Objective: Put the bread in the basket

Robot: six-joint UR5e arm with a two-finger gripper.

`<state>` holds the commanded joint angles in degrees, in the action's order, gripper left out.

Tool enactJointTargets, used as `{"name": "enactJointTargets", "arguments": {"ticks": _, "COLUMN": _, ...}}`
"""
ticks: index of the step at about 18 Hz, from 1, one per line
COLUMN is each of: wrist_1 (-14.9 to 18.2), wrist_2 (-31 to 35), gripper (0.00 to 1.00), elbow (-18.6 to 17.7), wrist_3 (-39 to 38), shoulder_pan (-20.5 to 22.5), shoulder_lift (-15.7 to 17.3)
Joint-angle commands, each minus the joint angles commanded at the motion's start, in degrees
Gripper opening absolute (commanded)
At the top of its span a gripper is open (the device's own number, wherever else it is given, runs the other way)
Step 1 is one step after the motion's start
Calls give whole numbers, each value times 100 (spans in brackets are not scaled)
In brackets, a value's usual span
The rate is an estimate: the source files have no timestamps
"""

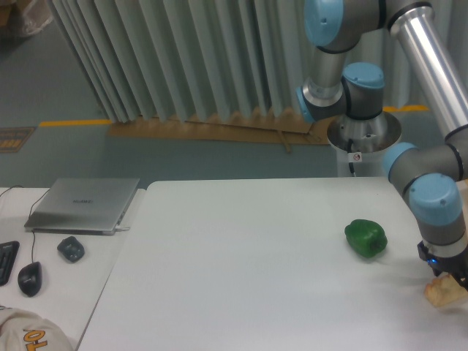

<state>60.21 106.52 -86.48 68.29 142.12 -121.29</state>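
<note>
Two items on white surface [248, 270]: bread, green pepper.
Bread [441, 292]: pale tan piece at right edge of frame, right of and lower than green pepper — partly cut off by frame.
Green pepper [365, 238]: glossy, alone on surface, near bread but apart from it.
Tool [455, 280]: directly over bread; fingers mostly out of frame, so grip cannot be told.
Arm [436, 212]: grey with blue joint caps, reaching down just right of green pepper.
Laptop [84, 205]: closed, silver, far left of green pepper.
Two mice: grey [71, 248] and black [29, 278] — below laptop.
Basket: not visible.
</note>
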Motion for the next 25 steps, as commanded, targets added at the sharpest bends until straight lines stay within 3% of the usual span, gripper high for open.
{"name": "enactJointTargets", "arguments": {"ticks": 1, "wrist_1": 9, "wrist_2": -17, "gripper": 27, "elbow": 0, "wrist_3": -52, "shoulder_pan": 17, "shoulder_lift": 70}}
{"name": "enactJointTargets", "arguments": {"ticks": 2, "wrist_1": 9, "wrist_2": -26, "gripper": 8, "elbow": 9, "wrist_3": -131, "shoulder_pan": 44, "shoulder_lift": 184}}
{"name": "enactJointTargets", "arguments": {"ticks": 3, "wrist_1": 9, "wrist_2": -70, "gripper": 0, "elbow": 0, "wrist_3": -167, "shoulder_pan": 96, "shoulder_lift": 307}}
{"name": "enactJointTargets", "arguments": {"ticks": 7, "wrist_1": 53, "wrist_2": -764, "gripper": 0, "elbow": -88, "wrist_3": -185, "shoulder_pan": 404, "shoulder_lift": 931}}
{"name": "enactJointTargets", "arguments": {"ticks": 12, "wrist_1": 53, "wrist_2": -835, "gripper": 0, "elbow": -123, "wrist_3": -185, "shoulder_pan": 544, "shoulder_lift": 1046}}
{"name": "enactJointTargets", "arguments": {"ticks": 18, "wrist_1": 114, "wrist_2": -2713, "gripper": 0, "elbow": -141, "wrist_3": -9, "shoulder_pan": 2107, "shoulder_lift": 1450}}
{"name": "enactJointTargets", "arguments": {"ticks": 25, "wrist_1": 114, "wrist_2": -2813, "gripper": 0, "elbow": -325, "wrist_3": 1607, "shoulder_pan": 3093, "shoulder_lift": 1451}}
